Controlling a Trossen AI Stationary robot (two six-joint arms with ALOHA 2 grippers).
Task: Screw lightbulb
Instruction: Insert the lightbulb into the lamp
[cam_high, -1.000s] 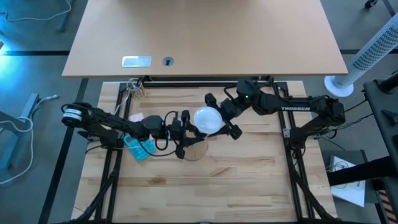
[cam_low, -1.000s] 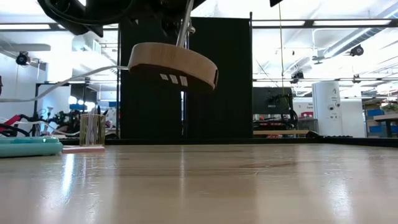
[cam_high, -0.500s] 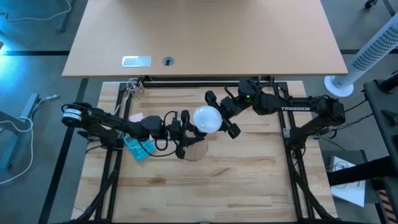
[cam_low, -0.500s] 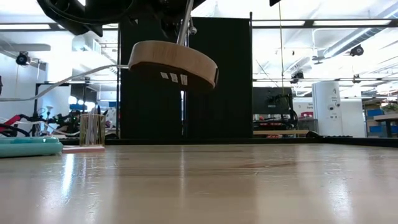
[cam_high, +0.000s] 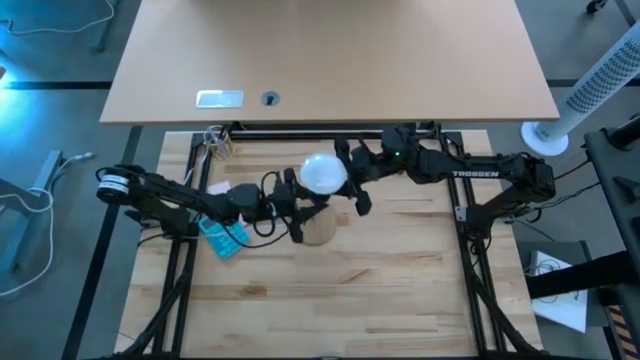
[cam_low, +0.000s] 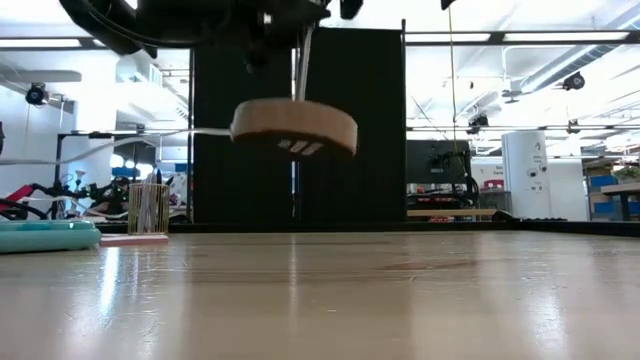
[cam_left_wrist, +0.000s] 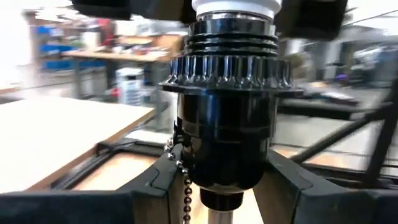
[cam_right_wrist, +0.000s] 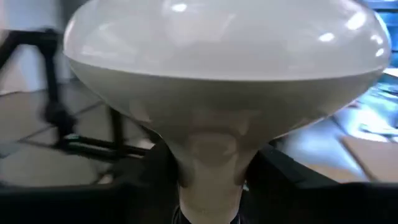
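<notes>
While the left gripper (cam_high: 291, 204) gripped the socket (cam_left_wrist: 227, 112), the right gripper (cam_high: 345, 178) closed around the bulb (cam_high: 323, 172). It looked light, smooth and fragile. Its neck (cam_right_wrist: 208, 180) seemed the safest hold.

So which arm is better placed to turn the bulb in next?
The right. Its gripper sits around the lightbulb, whose neck already meets the black socket. The left gripper is busy holding that socket, with the wooden disc clear of the table, so it should just brace.
</notes>
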